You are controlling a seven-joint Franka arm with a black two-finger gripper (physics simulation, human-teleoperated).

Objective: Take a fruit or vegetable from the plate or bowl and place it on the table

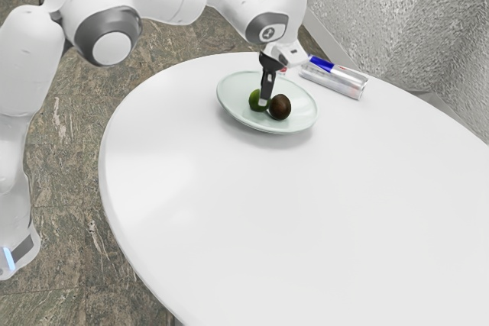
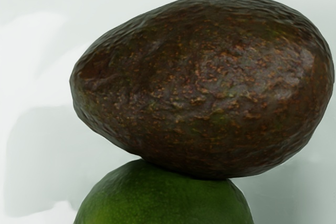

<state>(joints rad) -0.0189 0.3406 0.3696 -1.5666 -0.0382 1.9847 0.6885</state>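
In the exterior view my gripper (image 1: pixel 264 100) points down into the glassy plate (image 1: pixel 233 103), its tip overlapping the green fruit (image 1: pixel 254 100). Beside that fruit, on the exterior view's right, lies the dark brown avocado (image 1: pixel 281 108). The wrist view has the avocado (image 2: pixel 210 87) lying on its side, close up, and the top of the green fruit (image 2: pixel 163 198) directly against it at the lower edge, just under my hand. Whether the gripper touches the green fruit from both sides is hidden.
A silver and blue can (image 1: pixel 335 79) lies on its side just beyond the plate, toward the exterior view's right. A small red item (image 1: pixel 283 70) shows behind the gripper. The round white table (image 1: pixel 252 211) extends toward the exterior camera.
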